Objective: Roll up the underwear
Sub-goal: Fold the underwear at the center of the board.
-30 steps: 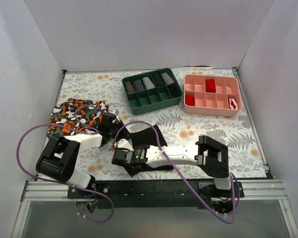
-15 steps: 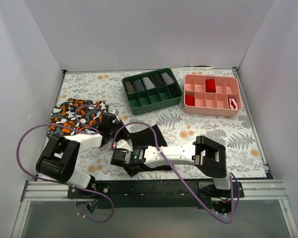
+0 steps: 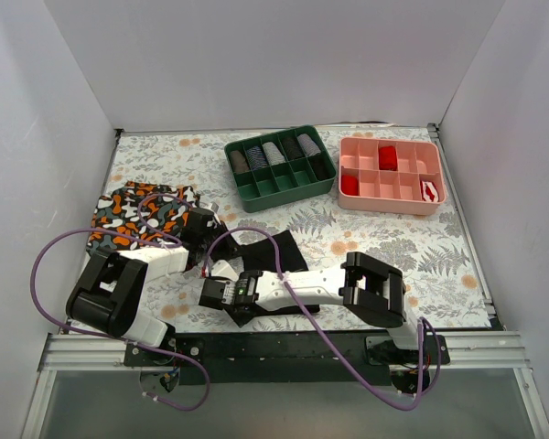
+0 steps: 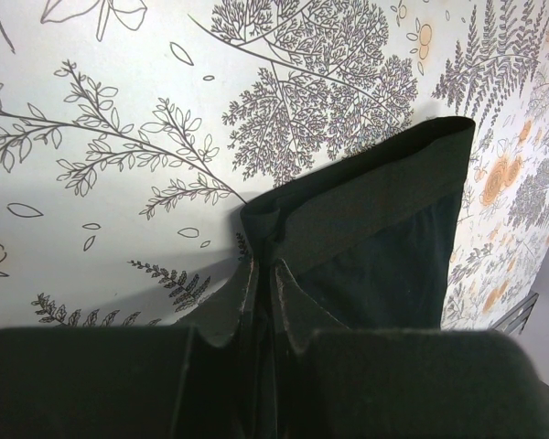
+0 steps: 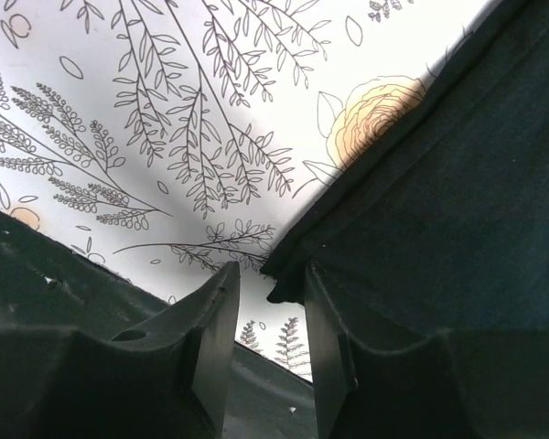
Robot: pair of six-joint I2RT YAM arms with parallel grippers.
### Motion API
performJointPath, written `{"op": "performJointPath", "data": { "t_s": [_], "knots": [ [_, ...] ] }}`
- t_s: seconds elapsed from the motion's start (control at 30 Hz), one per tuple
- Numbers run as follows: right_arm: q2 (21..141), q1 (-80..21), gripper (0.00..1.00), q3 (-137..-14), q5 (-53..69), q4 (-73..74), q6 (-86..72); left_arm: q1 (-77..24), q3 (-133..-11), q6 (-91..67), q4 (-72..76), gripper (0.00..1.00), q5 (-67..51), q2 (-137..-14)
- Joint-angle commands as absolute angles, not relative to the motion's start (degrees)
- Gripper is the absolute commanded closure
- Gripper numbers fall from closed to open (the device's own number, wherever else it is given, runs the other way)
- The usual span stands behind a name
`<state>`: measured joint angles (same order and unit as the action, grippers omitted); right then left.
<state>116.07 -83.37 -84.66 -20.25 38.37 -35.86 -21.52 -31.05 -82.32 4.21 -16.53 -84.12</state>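
The black underwear (image 3: 273,251) lies flat on the floral table, partly under the right arm. My left gripper (image 3: 210,249) is at its left edge; in the left wrist view the gripper (image 4: 261,279) is shut on the corner of the waistband of the underwear (image 4: 375,229). My right gripper (image 3: 210,293) is at the garment's near left corner. In the right wrist view the gripper (image 5: 270,302) is open, low over the table, with the edge of the underwear (image 5: 439,183) lying between its fingers.
Camouflage-patterned underwear (image 3: 137,212) lies at the left, behind the left arm. A green tray (image 3: 325,146) with rolled garments and a pink tray (image 3: 436,183) with red rolls stand at the back. White walls enclose the table.
The right arm has lowered its gripper at the near left corner of the black underwear. The left arm and the garment have stayed in place.
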Motion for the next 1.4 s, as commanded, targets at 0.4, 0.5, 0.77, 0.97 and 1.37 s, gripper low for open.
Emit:
{"op": "performJointPath", "data": {
  "t_s": [0.4, 0.5, 0.77, 0.97, 1.37],
  "knots": [
    [119.62, -83.32, 0.88, -86.22, -21.97, 41.75, -37.62, -21.27, -30.85, -81.65, 3.25, 1.0, -16.0, -82.71],
    [119.79, -83.23, 0.99, -86.04, -21.88, 41.66, -37.27, -21.18, -30.67, -81.82, 2.64, 1.0, -15.03, -81.83],
    [110.77, -83.06, 0.99, -80.17, -21.45, 33.77, -36.39, -20.83, -32.08, -81.83, -6.66, 1.0, -8.27, -76.91],
    [100.39, -82.36, 0.99, -72.61, -17.24, 25.68, -37.18, -20.3, -33.48, -81.12, -14.05, 1.0, -4.92, -72.95],
    [89.92, -79.11, 0.99, -59.42, -9.58, 13.02, -40.69, -20.21, -39.81, -78.14, -23.46, 1.0, -8.78, -70.22]
  ]
}}
